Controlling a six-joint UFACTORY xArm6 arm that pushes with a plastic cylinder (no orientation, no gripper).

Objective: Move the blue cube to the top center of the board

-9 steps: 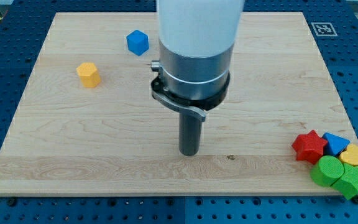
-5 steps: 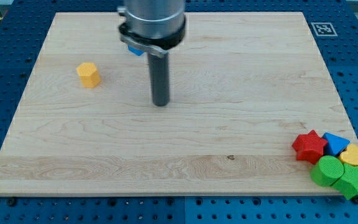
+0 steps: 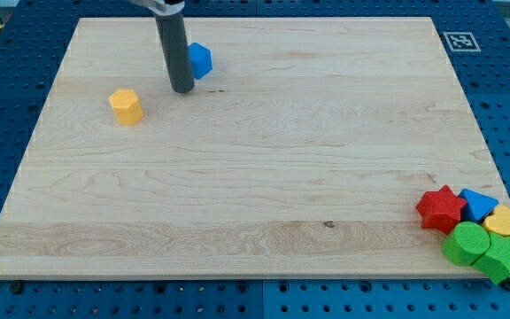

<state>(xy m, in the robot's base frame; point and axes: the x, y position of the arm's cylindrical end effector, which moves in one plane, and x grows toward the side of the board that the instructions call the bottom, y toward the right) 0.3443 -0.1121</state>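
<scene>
The rod hides the blue cube's (image 3: 201,59) left side.

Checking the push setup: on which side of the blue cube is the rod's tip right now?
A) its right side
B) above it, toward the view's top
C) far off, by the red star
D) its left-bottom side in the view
D: my tip stands right beside the blue cube, at its lower left in the view.

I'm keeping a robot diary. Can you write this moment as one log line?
my tip: just left of blue cube | yellow block: further left, apart | cube: top-left of centre, not yet at top centre
</scene>
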